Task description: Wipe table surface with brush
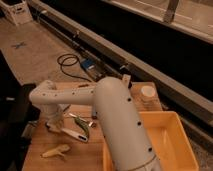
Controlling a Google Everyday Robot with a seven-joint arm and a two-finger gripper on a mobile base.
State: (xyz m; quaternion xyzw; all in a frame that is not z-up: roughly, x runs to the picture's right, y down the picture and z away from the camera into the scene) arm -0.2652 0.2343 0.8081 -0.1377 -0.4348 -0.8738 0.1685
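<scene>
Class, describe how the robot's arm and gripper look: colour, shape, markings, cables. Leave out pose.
The arm is off-white, made of thick, smooth, rounded tubes with bulbous joints. Rows of small dark dots run along each segment. No cables or sleeves show on it. The gripper, low at the left above the table surface beside the brush, is the same pale colour.

One camera looks down from behind the white tubular arm (122, 125), close over the light-brown wooden tabletop (87, 155). The gripper (54, 120) sits lower left.
</scene>
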